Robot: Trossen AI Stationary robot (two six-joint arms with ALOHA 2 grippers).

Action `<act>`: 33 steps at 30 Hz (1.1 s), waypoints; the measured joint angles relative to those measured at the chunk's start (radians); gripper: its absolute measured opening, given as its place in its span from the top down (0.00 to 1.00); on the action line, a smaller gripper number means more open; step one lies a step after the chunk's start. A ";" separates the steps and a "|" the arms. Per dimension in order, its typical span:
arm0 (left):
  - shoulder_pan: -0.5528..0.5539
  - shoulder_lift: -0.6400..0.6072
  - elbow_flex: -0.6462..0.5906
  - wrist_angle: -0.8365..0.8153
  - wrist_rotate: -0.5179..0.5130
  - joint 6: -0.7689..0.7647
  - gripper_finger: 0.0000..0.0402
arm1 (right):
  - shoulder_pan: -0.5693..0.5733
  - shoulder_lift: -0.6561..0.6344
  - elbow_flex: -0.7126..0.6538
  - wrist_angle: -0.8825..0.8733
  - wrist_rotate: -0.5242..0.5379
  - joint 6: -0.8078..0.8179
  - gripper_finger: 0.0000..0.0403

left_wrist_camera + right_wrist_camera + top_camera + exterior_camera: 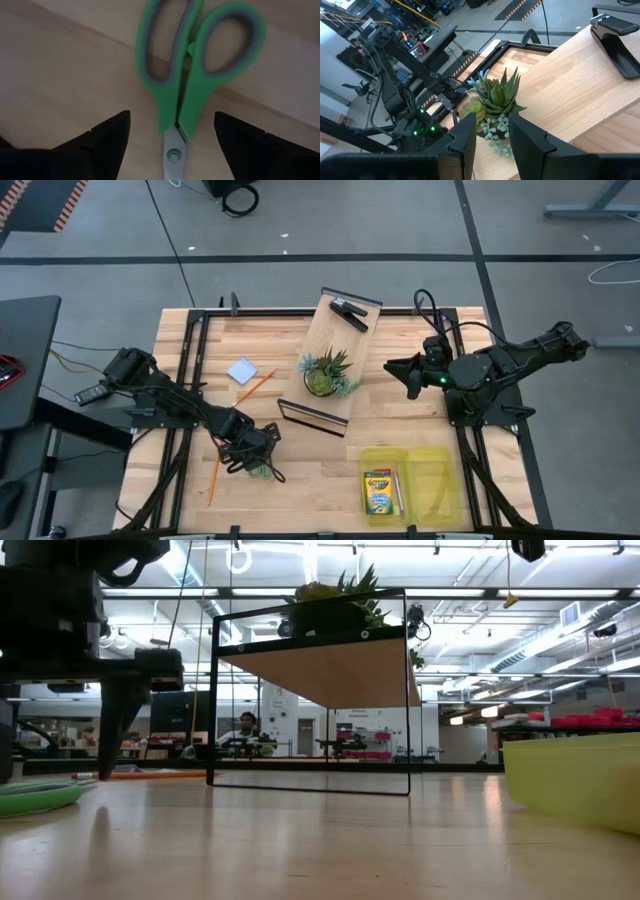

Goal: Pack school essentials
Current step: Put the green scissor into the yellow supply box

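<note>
The left tool [255,460] is lowered near the table's [320,480] front-left part, its fingers [105,137] spread wide on either side of the scissors [192,65], which lie flat on the wood; the blades are cut off from the wrist view. A pencil [213,476] lies just beside. The right tool [400,368] is held mostly closed beside the plant [327,370]. Crayons [377,492] sit in the yellow bin [440,485] by the front edge.

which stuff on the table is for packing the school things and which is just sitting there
For the job: crayon box in the yellow bin, green-handled scissors between the open left gripper fingers, orange pencils, pale pad.

Just lying about: potted plant, black stapler, wooden shelf.
</note>
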State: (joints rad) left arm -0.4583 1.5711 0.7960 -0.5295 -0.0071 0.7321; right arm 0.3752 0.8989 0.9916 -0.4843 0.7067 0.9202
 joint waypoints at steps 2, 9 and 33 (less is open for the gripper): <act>0.000 0.000 -0.005 0.007 0.000 0.018 0.27 | 0.000 0.000 0.000 0.000 0.000 -0.004 0.70; 0.001 0.000 -0.005 0.022 0.001 0.038 0.27 | 0.000 0.000 0.000 -0.003 0.003 -0.005 0.70; 0.000 -0.003 -0.054 0.093 0.035 0.047 0.27 | 0.000 0.000 0.000 -0.021 0.003 0.041 0.70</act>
State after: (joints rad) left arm -0.4583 1.5677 0.7417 -0.4366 0.0284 0.7792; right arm 0.3752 0.8989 0.9916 -0.5051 0.7101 0.9615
